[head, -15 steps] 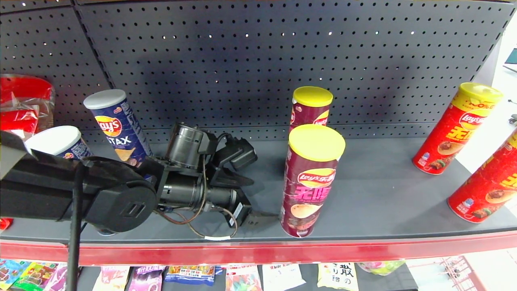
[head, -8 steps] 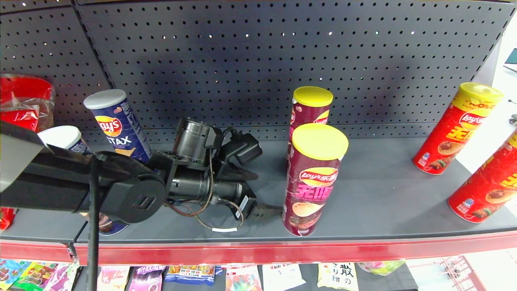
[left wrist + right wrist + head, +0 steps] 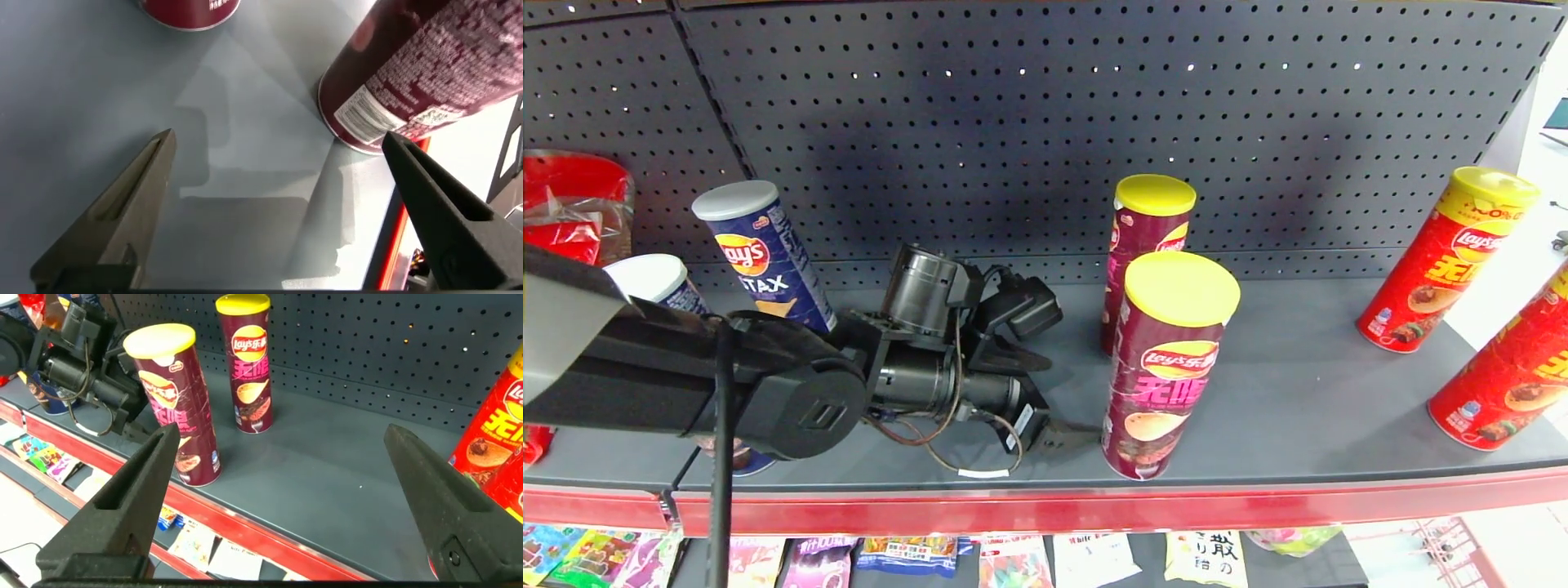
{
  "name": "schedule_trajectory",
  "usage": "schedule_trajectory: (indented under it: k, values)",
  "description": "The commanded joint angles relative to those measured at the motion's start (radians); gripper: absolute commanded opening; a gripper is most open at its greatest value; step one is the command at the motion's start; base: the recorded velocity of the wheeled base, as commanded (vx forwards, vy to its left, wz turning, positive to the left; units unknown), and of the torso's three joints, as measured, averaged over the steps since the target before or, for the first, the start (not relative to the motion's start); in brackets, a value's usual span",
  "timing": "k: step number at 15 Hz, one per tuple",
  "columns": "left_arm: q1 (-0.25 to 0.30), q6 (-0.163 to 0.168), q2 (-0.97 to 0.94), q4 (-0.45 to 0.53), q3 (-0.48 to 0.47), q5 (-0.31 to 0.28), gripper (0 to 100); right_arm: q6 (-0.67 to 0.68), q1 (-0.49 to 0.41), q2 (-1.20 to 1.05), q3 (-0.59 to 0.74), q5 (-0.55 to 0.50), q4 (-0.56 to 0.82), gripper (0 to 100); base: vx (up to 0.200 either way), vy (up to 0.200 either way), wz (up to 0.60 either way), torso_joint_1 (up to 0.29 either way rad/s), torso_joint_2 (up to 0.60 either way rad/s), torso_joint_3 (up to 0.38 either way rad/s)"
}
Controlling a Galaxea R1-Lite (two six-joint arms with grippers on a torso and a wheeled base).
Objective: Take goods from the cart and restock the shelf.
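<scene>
The left pincer point(image 3: 1066, 396) sits low on the shelf point(image 3: 1298, 392), wide open and empty. One fingertip is right beside the bottom of the dark red chip can point(image 3: 1168, 367) near the shelf's front edge; I cannot tell if it touches. The right pincer point(image 3: 282, 433) is wide open and empty too.
</scene>
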Motion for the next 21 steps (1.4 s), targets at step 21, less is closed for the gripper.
schedule_trajectory:
  k: [21]
  values:
    - [-0.002,-0.276,-1.550,0.626,0.657,0.764,100,-0.014,-0.055,-0.299,0.285,-0.153,0.245,100,0.000,0.000,0.00,0.000,0.00,0.000]
